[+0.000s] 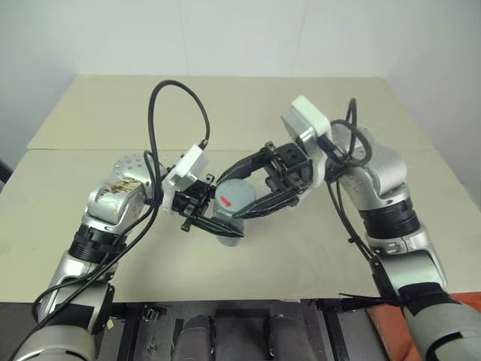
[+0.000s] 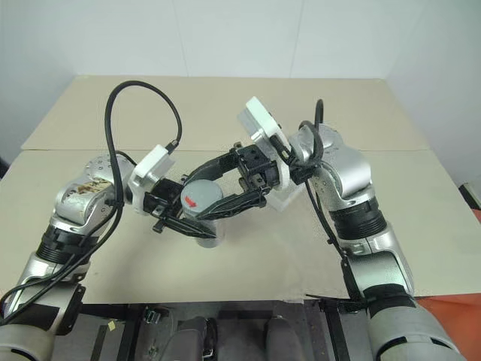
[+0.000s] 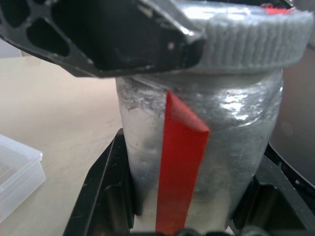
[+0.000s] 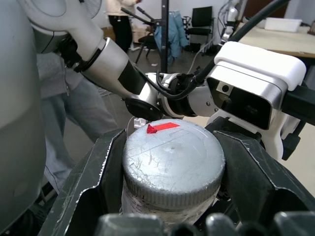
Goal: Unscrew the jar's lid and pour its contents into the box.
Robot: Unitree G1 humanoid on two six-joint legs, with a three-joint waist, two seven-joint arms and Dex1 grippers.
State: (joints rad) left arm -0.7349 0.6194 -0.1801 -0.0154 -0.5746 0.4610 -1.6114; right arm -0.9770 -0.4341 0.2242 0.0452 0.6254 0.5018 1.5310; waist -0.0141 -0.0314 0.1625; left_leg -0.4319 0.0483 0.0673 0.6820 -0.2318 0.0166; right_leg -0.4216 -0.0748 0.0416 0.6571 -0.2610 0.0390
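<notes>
The silvery jar (image 3: 231, 142) with its red stripe (image 3: 179, 157) hangs above the beige table, held between both arms. My left gripper (image 1: 224, 230) is shut on the jar's body, one finger (image 3: 103, 191) on each side. The ribbed grey lid (image 4: 172, 167) sits on top, marked with a red arrow. My right gripper (image 1: 230, 198) is shut on the lid, reaching in from the right, its fingers (image 4: 93, 182) pressed against the rim. The clear plastic box (image 2: 289, 197) lies on the table behind the right gripper, and its corner (image 3: 15, 172) shows beside the jar. The contents are hidden inside the jar.
The table (image 1: 316, 256) spreads bare around the arms, with its near edge just below them. Black cables loop over both wrists. A person (image 4: 69, 118) stands beyond the table, with chairs further back in the room.
</notes>
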